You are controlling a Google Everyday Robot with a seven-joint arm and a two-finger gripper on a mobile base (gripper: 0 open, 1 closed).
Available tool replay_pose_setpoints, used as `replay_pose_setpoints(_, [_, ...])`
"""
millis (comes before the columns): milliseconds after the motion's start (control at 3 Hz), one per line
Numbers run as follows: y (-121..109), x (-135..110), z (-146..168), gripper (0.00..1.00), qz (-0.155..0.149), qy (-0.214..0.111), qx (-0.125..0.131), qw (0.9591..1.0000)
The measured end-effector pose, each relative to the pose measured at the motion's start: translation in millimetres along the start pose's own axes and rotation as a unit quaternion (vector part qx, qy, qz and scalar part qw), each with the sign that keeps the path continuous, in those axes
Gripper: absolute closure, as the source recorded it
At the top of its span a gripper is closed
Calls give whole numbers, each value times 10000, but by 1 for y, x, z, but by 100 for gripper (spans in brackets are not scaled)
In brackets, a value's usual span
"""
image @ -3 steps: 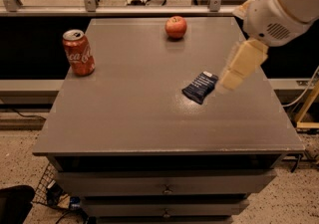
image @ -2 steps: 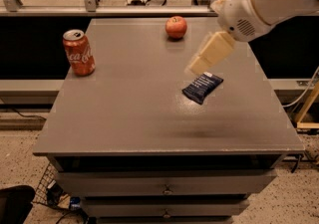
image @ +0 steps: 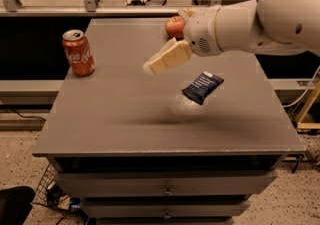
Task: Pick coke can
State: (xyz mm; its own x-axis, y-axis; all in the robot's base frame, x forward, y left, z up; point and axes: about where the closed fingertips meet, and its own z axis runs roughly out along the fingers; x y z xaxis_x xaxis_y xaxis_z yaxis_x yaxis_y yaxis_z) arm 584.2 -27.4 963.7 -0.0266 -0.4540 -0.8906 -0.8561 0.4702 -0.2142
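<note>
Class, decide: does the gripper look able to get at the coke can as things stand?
Probably yes: the gripper hovers over the table; the coke can stands upright near its edge, nothing between them.

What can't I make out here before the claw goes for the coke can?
Camera view:
The apple: right part hidden behind the arm.
The arm: cut off by the right edge.
The blue packet: print too small to read.
The claw, above the table right of the coke can: its height unclear.
</note>
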Motion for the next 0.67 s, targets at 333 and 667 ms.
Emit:
replay_pose_setpoints(333, [-7,-19,22,0,3,-560,336,9979])
replay_pose_setpoints(667, [-6,-22,27,0,-15,-588,296,9978])
